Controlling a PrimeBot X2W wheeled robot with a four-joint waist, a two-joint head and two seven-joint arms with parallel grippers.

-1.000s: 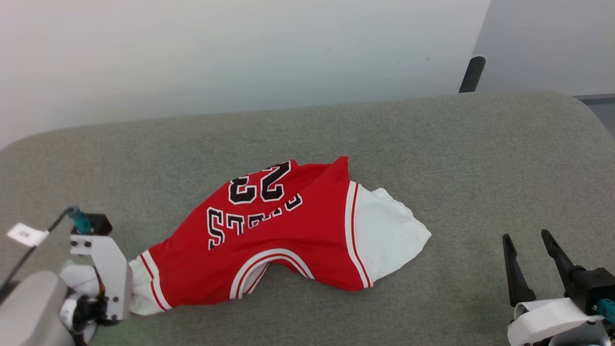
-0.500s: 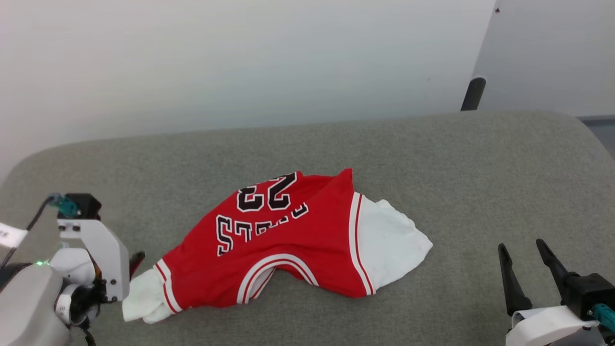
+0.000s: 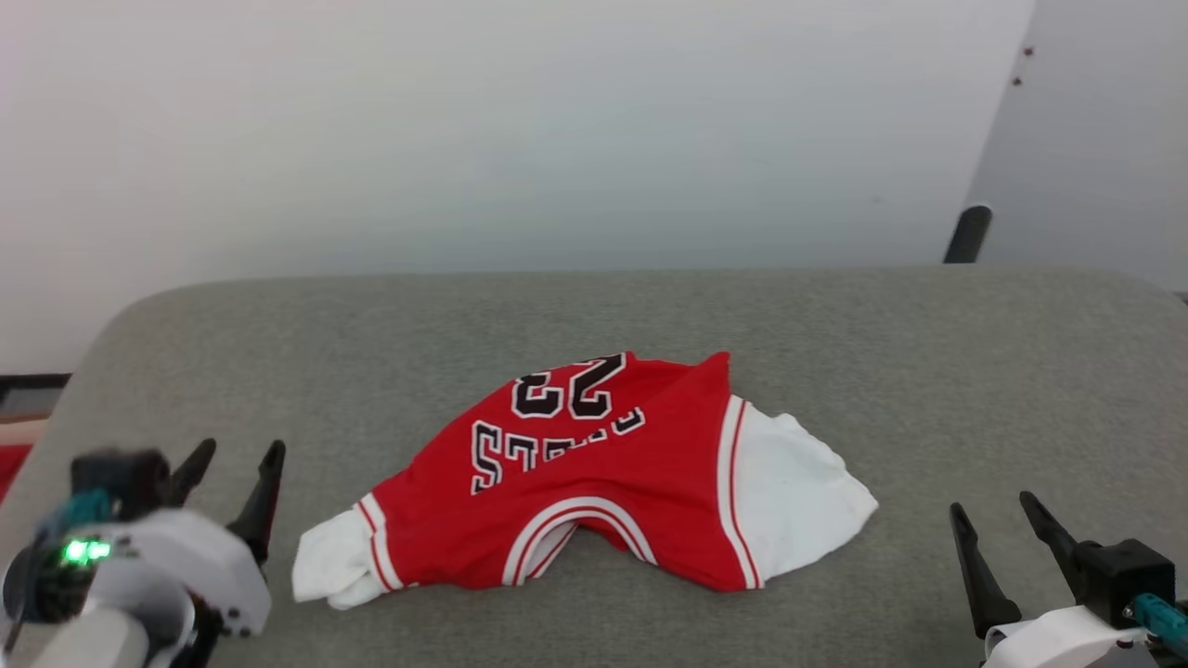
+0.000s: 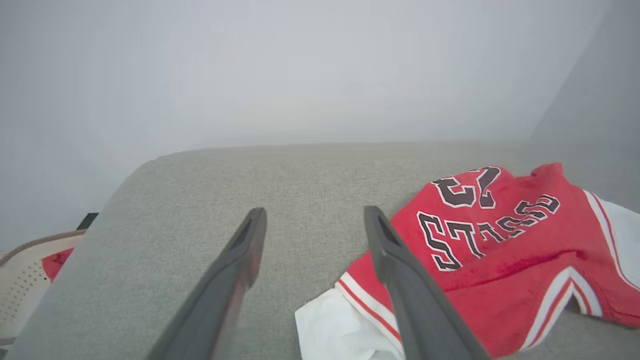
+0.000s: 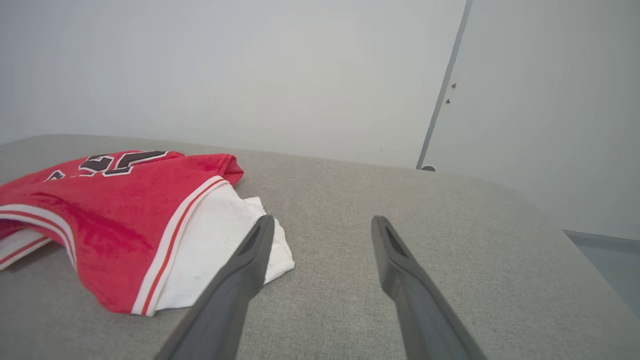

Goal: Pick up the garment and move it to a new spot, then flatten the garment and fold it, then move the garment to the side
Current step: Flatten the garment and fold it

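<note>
**Item 1: the garment (image 3: 594, 482), count one.** Red jersey shirt with two short white sleeves. It lies crumpled in the lower middle of the head view on the grey padded surface (image 3: 835, 325), with the collar opening towards the bottom edge. One sleeve is spread out at the right. The other is bunched at the lower left.
- Trim: red-and-white stripes at the collar and both armholes.
- Writing: black, white-edged "23", upside down in the head view. The word beneath it is creased. Its end letter "S" is clear, but the rest cannot be read in full.

**Item 2: left gripper (image 3: 241, 447), count one, two dark fingers.** It sits at the lower left of the head view, fingers pointing up the frame and spread wide, with nothing between them. It is just beside the bunched sleeve, and a strip of grey shows between the two. Two green lamps are lit on the wrist housing.

**Item 3: right gripper (image 3: 989, 503), count one, two dark fingers.** It sits at the lower right of the head view, fingers up and spread wide, holding nothing. It is well apart from the spread sleeve.

**Item 4: dark post (image 3: 967, 234), count one.** It stands at the upper right of the head view, behind the far edge of the surface.

**Item 5: pale perforated object (image 4: 25, 270), count one.** It holds something red and sits at the lower left edge of the left wrist view, beyond the surface. It is a basket.
</note>
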